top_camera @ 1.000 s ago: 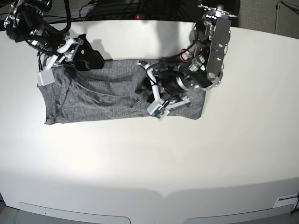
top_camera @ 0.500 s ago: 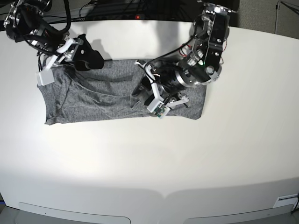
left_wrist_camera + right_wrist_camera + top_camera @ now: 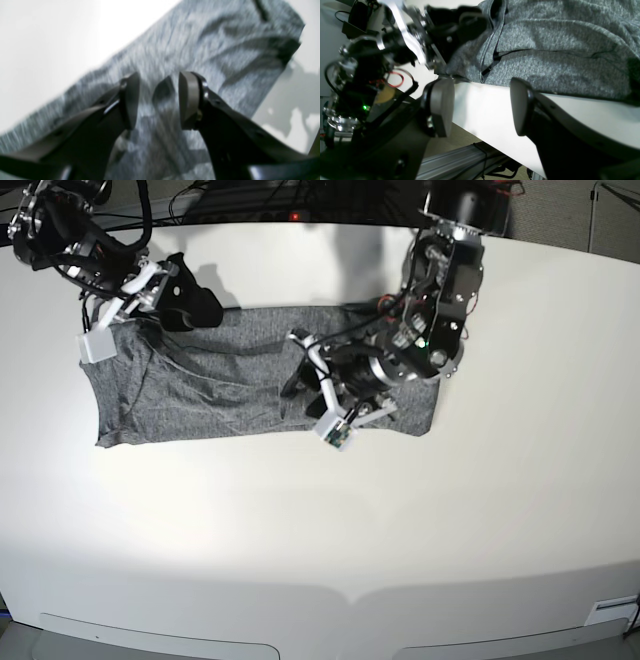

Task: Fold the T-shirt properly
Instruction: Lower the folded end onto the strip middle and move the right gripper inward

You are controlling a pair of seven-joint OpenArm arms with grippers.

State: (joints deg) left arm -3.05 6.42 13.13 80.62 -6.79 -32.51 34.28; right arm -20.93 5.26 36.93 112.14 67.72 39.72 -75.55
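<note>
Lying as a long wrinkled band near the worktop's (image 3: pixel 500 510) far edge, the T-shirt (image 3: pixel 200 380) looks half-folded, both sets of fingers parted, holding nothing.

A white tabletop (image 3: pixel 330 530) with a curved front edge fills most of the base view. Beyond its far edge lie dark cables (image 3: pixel 215 198) and a small red light (image 3: pixel 294 217).
</note>
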